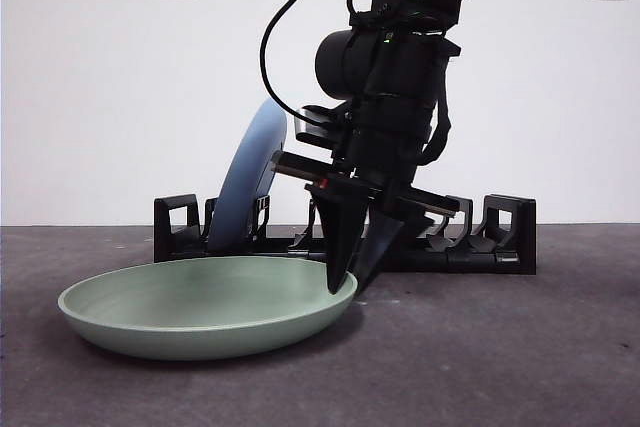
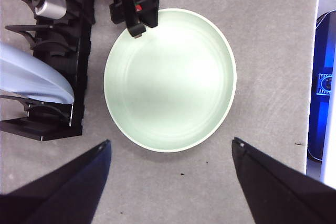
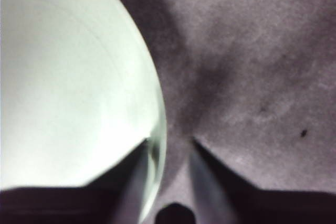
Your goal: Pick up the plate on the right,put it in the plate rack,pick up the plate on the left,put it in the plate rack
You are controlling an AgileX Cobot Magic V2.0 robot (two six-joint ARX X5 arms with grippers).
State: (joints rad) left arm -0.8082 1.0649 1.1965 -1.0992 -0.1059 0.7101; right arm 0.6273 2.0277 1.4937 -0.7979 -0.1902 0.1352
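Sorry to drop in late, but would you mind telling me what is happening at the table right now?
The right gripper has its jaws straddling the rim of the green plate, one inside and one outside, with the plate lying flat on the table. A blue plate already stands upright in the plate rack behind. The left gripper hangs open high above, holding nothing. Whether the right jaws have closed on the rim is not clear.

The working arm (image 1: 395, 57) is black throughout, a stack of blocky housings with a rounded cylinder at its 9 o'clock side. A green light glows near its top. Black cables loop out toward 10 o'clock. A small red mark sits on the crossbar above two tapering, pointed black jaws.
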